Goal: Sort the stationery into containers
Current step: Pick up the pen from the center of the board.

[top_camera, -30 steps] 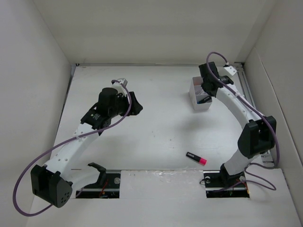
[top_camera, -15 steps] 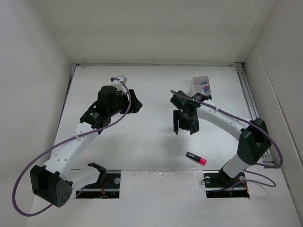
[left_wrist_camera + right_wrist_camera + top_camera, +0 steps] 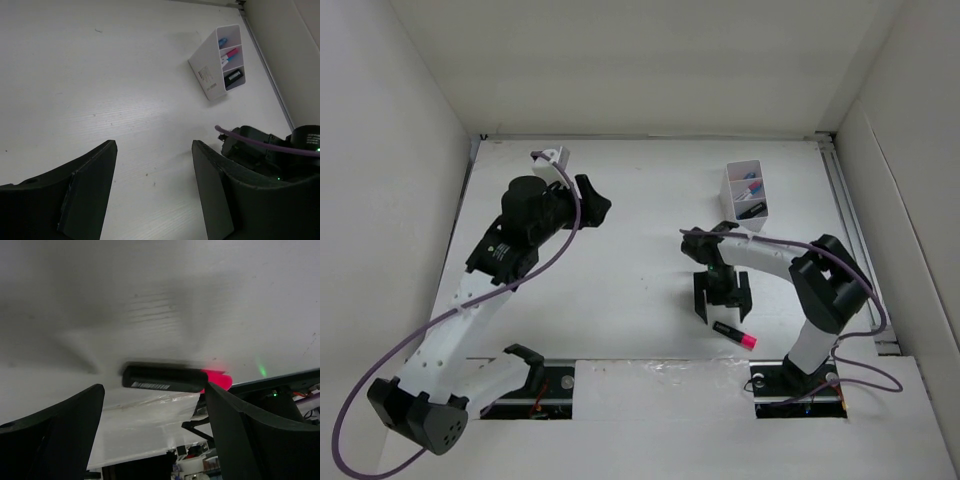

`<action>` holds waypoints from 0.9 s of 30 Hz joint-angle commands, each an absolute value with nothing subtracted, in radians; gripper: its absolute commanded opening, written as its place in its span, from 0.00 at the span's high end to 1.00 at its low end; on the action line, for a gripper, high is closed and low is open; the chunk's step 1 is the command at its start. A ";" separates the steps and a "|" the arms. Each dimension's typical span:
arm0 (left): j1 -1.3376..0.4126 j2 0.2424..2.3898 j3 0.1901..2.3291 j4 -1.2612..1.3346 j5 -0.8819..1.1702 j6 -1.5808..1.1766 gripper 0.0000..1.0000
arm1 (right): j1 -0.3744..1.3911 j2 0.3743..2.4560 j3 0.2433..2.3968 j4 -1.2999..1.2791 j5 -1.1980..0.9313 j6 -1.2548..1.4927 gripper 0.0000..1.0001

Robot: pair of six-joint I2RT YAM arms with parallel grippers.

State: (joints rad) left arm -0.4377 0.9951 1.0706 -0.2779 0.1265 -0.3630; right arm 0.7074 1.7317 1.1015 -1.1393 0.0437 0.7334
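marker [image 3: 734, 335], pink-ended, lies well apart from box [image 3: 745, 197]. right gripper [image 3: 722, 312] over it, spread wide, empty; left gripper [image 3: 154, 145] high off to the left, part open, empty. pickup step: next lower, straddle barrel, close.

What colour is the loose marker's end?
Pink; the rest of the marker is black. Clearest in the top external view.

Looks down on a flat matte white tabletop [image 3: 630, 300], boxed on three sides by plain white panel walls [image 3: 620, 60]. Shows a thin silver metal rail [image 3: 847, 205] along the right edge, just beside the wall. Takes soft, even light, with faint grey shadows on the surface.
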 commanded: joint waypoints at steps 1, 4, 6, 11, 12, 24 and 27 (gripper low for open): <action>-0.426 0.951 1.115 -0.281 0.115 -0.348 0.41 | 0.704 1.723 1.031 -1.091 0.032 0.798 0.13; -0.426 0.951 1.115 -0.290 0.115 -0.348 0.41 | 0.704 1.713 1.022 -1.072 0.043 0.834 0.13; -0.426 0.951 1.115 -0.290 0.115 -0.348 0.41 | 0.704 1.713 1.009 -1.072 0.017 0.834 0.13; -0.426 0.933 1.097 -0.290 0.124 -0.348 0.41 | 0.704 1.713 0.982 -1.031 -0.028 0.834 0.12; -0.426 0.924 1.097 -0.299 0.124 -0.348 0.41 | 0.704 1.739 0.982 -1.022 -0.028 0.825 0.12; -0.426 0.884 1.108 -0.339 0.095 -0.357 0.41 | 0.739 1.784 0.982 -0.933 -0.138 0.804 0.48; -0.426 0.884 1.108 -0.339 0.095 -0.357 0.41 | 0.739 1.784 0.996 -0.917 -0.149 0.804 0.63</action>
State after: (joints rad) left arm -0.4301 0.9047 1.0813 -0.3466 0.1017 -0.3630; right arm 0.7288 1.7702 0.9924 -1.0077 -0.1581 0.7898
